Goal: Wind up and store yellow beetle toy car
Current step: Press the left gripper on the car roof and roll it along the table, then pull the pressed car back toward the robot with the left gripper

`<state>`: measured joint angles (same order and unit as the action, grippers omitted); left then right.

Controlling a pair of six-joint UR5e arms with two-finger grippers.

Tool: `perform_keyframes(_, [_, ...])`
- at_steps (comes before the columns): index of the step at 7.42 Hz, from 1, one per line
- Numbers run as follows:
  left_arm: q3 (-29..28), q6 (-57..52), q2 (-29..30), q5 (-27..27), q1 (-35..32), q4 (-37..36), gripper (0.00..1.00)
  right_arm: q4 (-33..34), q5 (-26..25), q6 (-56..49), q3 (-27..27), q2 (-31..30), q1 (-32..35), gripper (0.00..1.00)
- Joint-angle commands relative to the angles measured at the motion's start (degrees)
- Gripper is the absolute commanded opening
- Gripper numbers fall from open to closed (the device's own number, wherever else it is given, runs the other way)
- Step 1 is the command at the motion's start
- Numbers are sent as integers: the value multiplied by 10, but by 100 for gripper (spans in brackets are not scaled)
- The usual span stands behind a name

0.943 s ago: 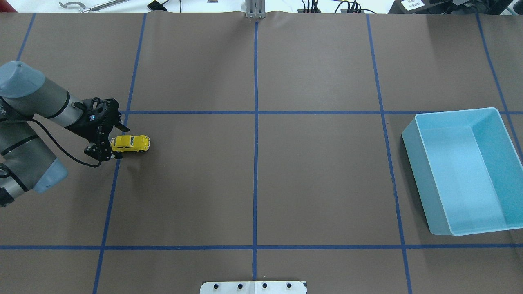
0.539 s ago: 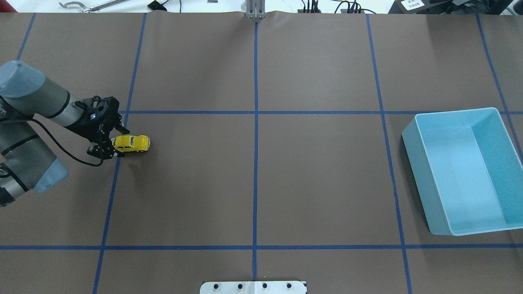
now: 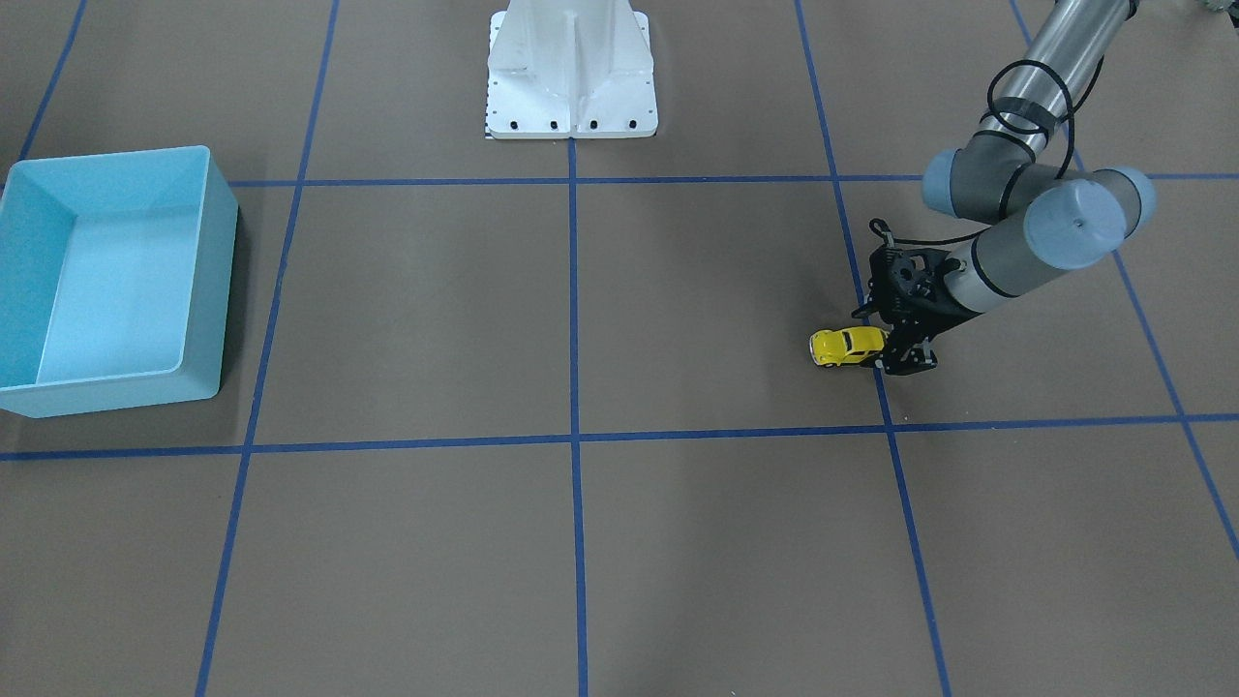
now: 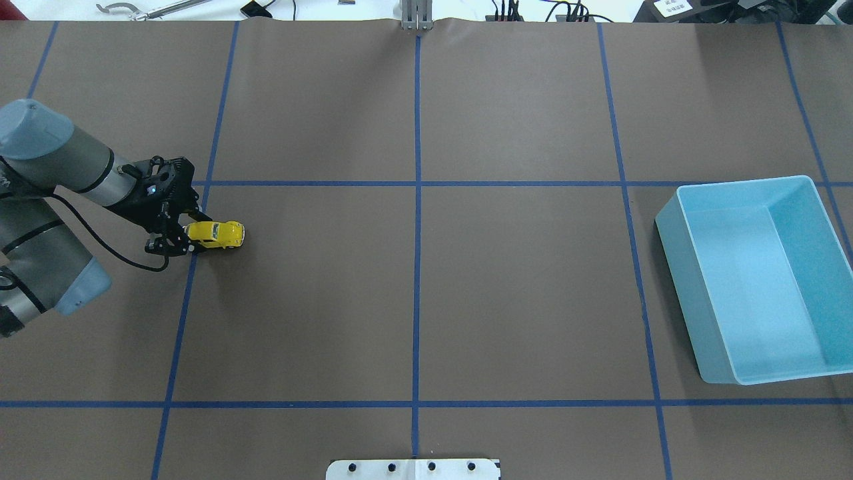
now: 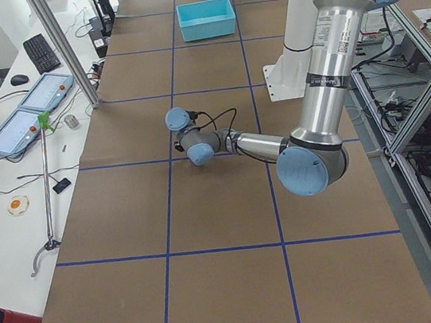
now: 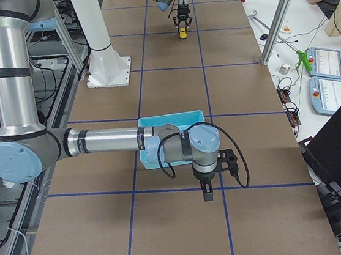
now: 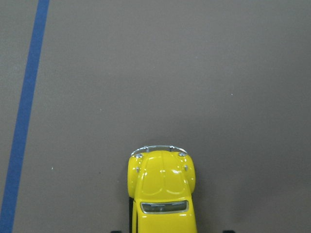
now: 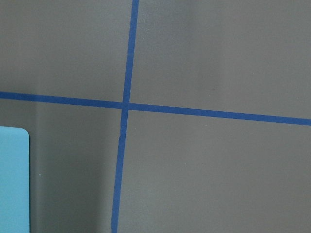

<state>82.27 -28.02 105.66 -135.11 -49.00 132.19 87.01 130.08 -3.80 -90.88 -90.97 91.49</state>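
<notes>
The yellow beetle toy car (image 4: 216, 234) stands on its wheels on the brown table at the left, nose pointing right; it also shows in the front view (image 3: 844, 346) and the left wrist view (image 7: 162, 189). My left gripper (image 4: 190, 234) is low at the car's rear, open, with one finger on each side of the tail, narrowly apart from it. My right gripper (image 6: 207, 195) shows only in the exterior right view, pointing down beside the light-blue bin (image 6: 170, 120); I cannot tell whether it is open or shut.
The light-blue bin (image 4: 686, 293) stands empty at the far right of the table, also in the front view (image 3: 97, 392). Blue tape lines grid the brown cover. The robot's white base plate (image 3: 571, 106) is at the table's middle edge.
The left gripper's fingers have narrowed around the car's rear. The car has stayed in place.
</notes>
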Motion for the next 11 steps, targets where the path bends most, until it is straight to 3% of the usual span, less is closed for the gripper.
perform_keyframes(1, [1, 0, -2, -1, -1, 2, 48, 0, 0, 0, 0, 0, 0, 100])
perform_keyframes(3, [4, 1, -4, -3, -5, 23, 34, 0, 0, -1, 0, 0, 0, 100])
perform_keyframes(6, [7, 0, -8, -5, -9, 46, 3, 0, 0, -1, 0, 0, 0, 100])
perform_keyframes(11, [-7, 2, -16, -2, -10, 112, 0, 0, 0, 0, 0, 0, 0, 100])
